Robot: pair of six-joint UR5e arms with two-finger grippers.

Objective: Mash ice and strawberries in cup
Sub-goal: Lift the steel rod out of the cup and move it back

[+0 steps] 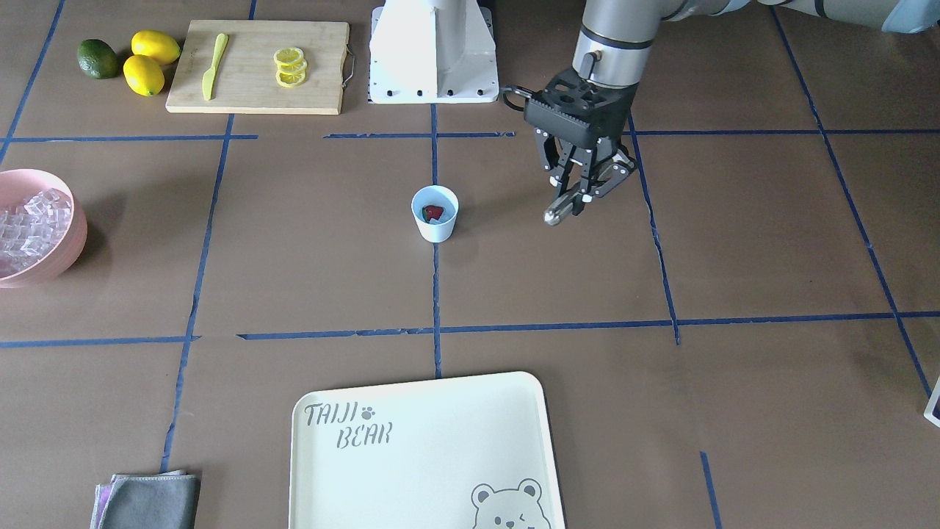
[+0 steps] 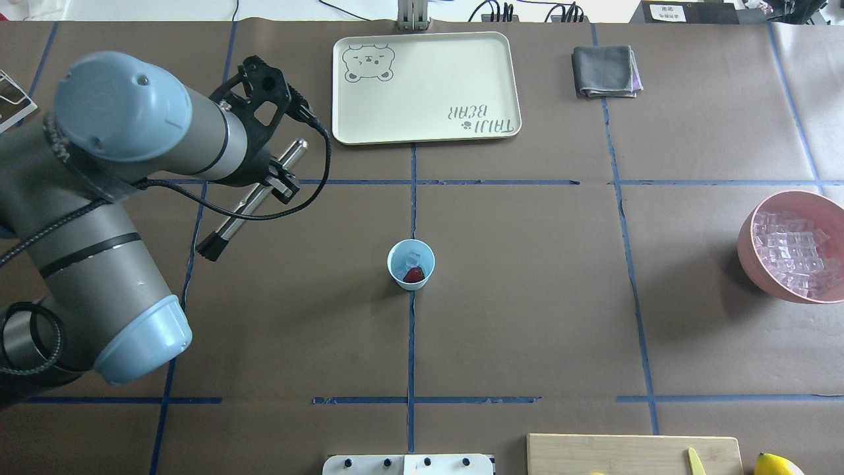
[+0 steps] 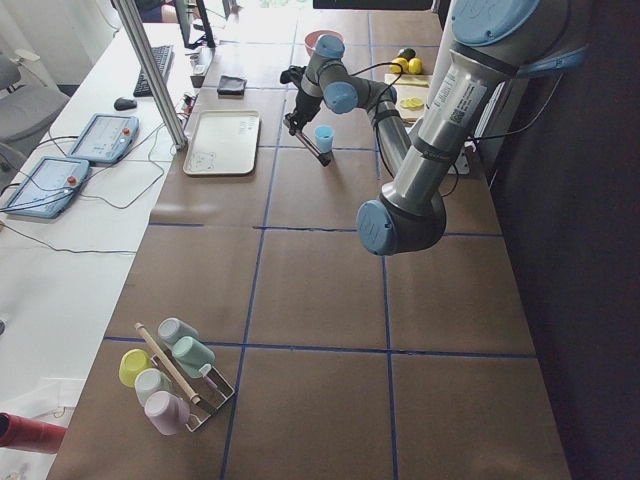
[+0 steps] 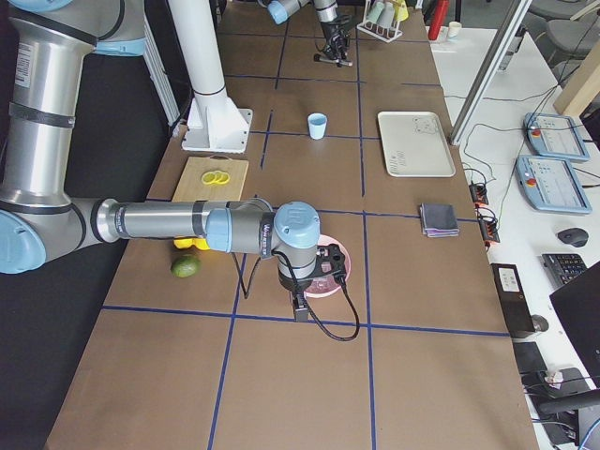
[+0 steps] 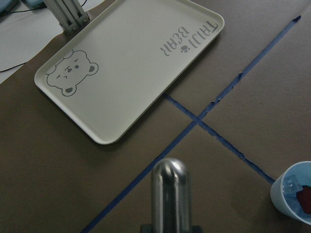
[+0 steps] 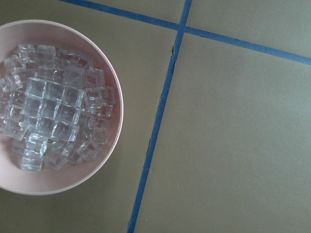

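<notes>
The light-blue cup (image 1: 435, 220) stands mid-table on a blue tape line; it also shows from overhead (image 2: 399, 264) and in the left wrist view (image 5: 286, 199). Inside lie a red strawberry (image 2: 413, 274) and a little clear ice (image 2: 414, 254). My left gripper (image 1: 584, 192) is shut on a metal muddler (image 2: 254, 198), held above the table to the cup's side, apart from it. The rod's rounded end fills the lower left wrist view (image 5: 170, 189). My right gripper (image 4: 302, 306) hangs beside the pink bowl (image 6: 109, 160) of ice cubes (image 6: 53, 121); I cannot tell if it is open.
A cream bear tray (image 2: 425, 86) lies beyond the cup. A grey cloth (image 2: 606, 71) lies beside it. A cutting board (image 1: 257, 66) holds lemon slices (image 1: 290, 66) and a yellow knife (image 1: 214, 65). Lemons (image 1: 150, 62) and a lime (image 1: 98, 59) sit next to it.
</notes>
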